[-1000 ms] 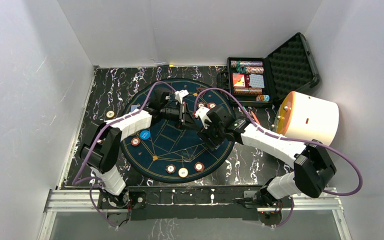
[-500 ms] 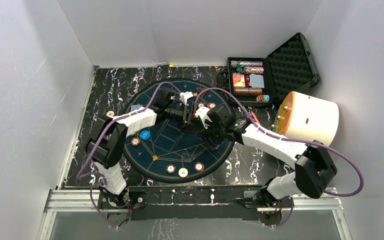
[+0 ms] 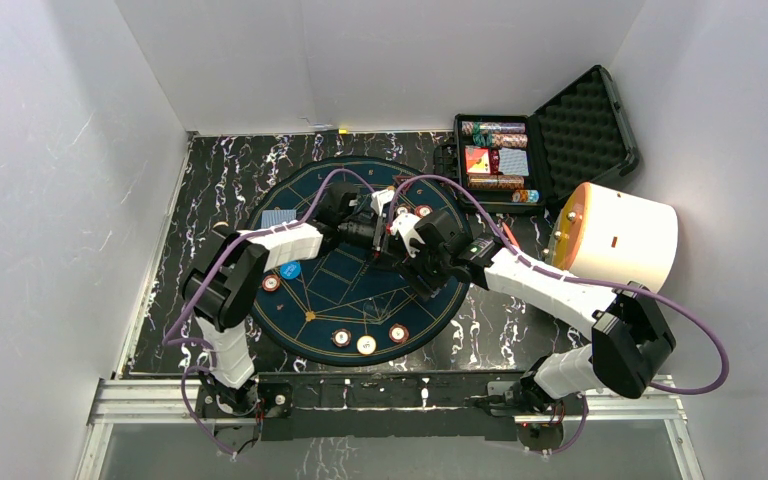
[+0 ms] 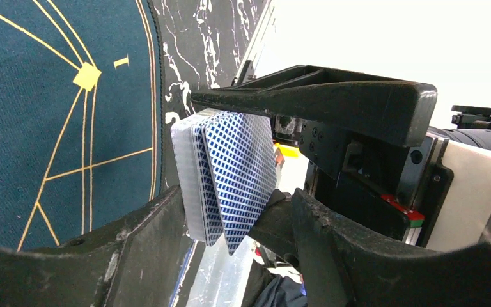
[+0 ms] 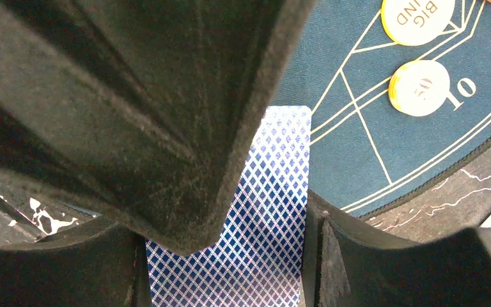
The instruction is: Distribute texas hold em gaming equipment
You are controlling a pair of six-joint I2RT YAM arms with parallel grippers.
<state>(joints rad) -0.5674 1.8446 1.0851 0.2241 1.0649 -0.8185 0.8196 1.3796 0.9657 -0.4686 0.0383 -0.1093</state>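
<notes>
Right gripper [image 5: 256, 230] clamped on fanned playing cards [image 4: 227, 179] above felt mat [image 3: 360, 290]; left gripper [image 4: 230, 204] straddles them, closure unclear. Thin, slick, bendy, I'd guess; pinch one free corner.

Left fingers [image 4: 128, 256] around cards [image 4: 192, 173], right fingers [image 5: 134, 96] opposite, pinching the front card [image 4: 243, 185]

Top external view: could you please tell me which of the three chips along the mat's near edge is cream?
The middle chip; the left chip and right chip are red-brown with pale centres.
</notes>
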